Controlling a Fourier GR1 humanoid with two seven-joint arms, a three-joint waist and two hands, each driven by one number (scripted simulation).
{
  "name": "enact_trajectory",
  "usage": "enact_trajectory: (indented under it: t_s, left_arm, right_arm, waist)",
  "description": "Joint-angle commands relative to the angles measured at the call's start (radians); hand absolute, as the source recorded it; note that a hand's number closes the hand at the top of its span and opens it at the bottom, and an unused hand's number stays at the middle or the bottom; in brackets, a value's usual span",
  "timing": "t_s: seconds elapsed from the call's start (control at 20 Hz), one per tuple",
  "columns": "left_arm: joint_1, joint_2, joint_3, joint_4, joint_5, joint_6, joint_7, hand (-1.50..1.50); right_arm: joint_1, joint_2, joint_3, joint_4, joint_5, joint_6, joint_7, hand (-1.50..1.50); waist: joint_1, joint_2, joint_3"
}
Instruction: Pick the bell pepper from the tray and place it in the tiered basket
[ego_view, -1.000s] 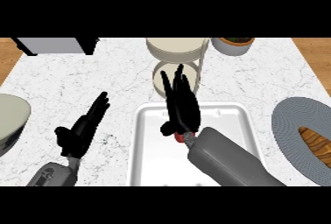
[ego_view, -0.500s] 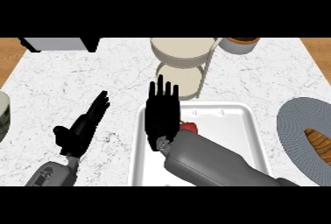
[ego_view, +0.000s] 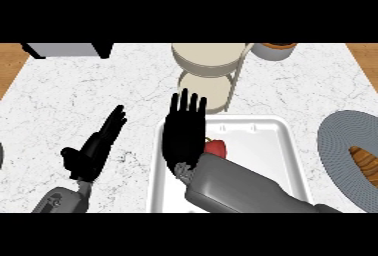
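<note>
Beside right hand (ego_view: 183, 136): bell pepper (ego_view: 216, 147).

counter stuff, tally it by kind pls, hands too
hands: 2, left hand and right hand
trays: 1, white tray
bell peppers: 1, red bell pepper
tiered baskets: 1, tiered basket
plates: 1, grey plate
total of these: 6

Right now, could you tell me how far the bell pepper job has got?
Nothing is done yet: the red bell pepper lies in the white tray. The right hand hovers open beside it, not gripping. Grasping and carrying it to the tiered basket remain.
</note>
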Motion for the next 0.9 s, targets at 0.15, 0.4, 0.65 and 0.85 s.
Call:
enact_trajectory:
  t_s: [0.15, 0.4, 0.65, 0.85]
  left_arm:
    - [0.003, 0.026, 0.016, -0.014, 0.007, -0.032, 0.006, 0.00]
    - [0.029, -0.022, -0.004, -0.028, -0.030, 0.016, -0.018, 0.00]
    - [-0.004, -0.026, 0.013, 0.012, -0.024, -0.012, -0.004, 0.00]
    - [0.057, 0.000, 0.016, -0.030, -0.016, -0.029, -0.006, 0.00]
  right_arm:
    - [0.069, 0.026, -0.036, 0.060, 0.047, 0.082, 0.247, -1.50]
    - [0.117, 0.026, -0.047, 0.012, 0.062, 0.089, 0.247, -1.50]
    - [0.156, 0.026, -0.053, 0.006, 0.125, 0.077, 0.247, -1.50]
    - [0.234, 0.017, -0.107, -0.019, 0.177, 0.088, 0.238, -1.50]
  waist:
    - [0.001, 0.006, 0.001]
    - [0.010, 0.007, 0.001]
    - [0.007, 0.013, 0.001]
    - [0.002, 0.010, 0.002]
